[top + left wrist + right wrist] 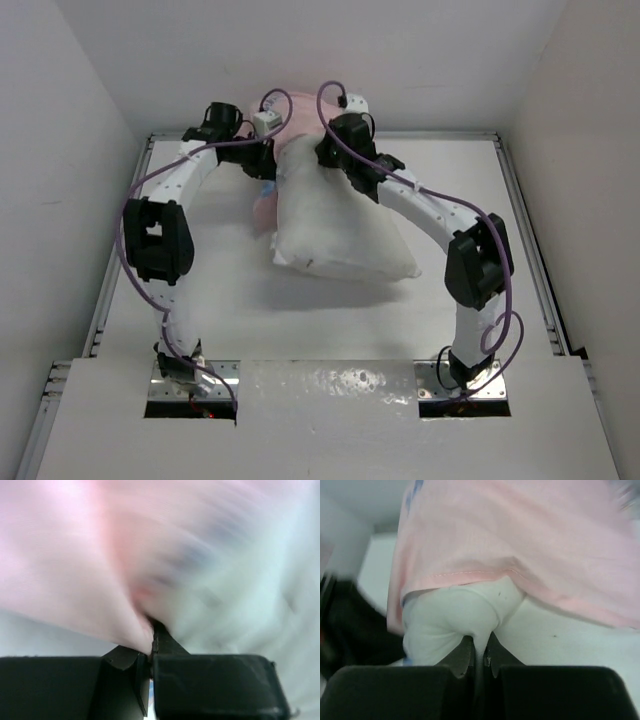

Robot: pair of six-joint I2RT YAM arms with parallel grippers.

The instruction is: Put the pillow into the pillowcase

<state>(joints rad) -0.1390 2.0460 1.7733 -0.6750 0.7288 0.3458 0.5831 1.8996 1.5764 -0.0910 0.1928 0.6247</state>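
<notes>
1. Nearest the arm bases, the white counter (330, 320) is smooth and glossy.
2. Above it hangs the pillow (345, 235), plump and roughly rectangular, its white cover softly wrinkled. Its broad near end faces the bases. Its long axis runs away from them, with the far end leaning slightly left.
3. Farther back, the right pincer (480, 652) is clenched on a gathered fold of the pillow's white cloth, which carries a few tiny dark specks. It grips just under the stitched pink hem.
4. The left pincer (151, 647) is clamped tight on a tuck of thin pink fabric. This view is blurred, so we cannot make out any print.
5. Farthest off, the pillowcase (520, 530) is thin, pale pink and limp. It lies over the pillow's far end between the two wrists, and a strip of it shows along the pillow's left side.
</notes>
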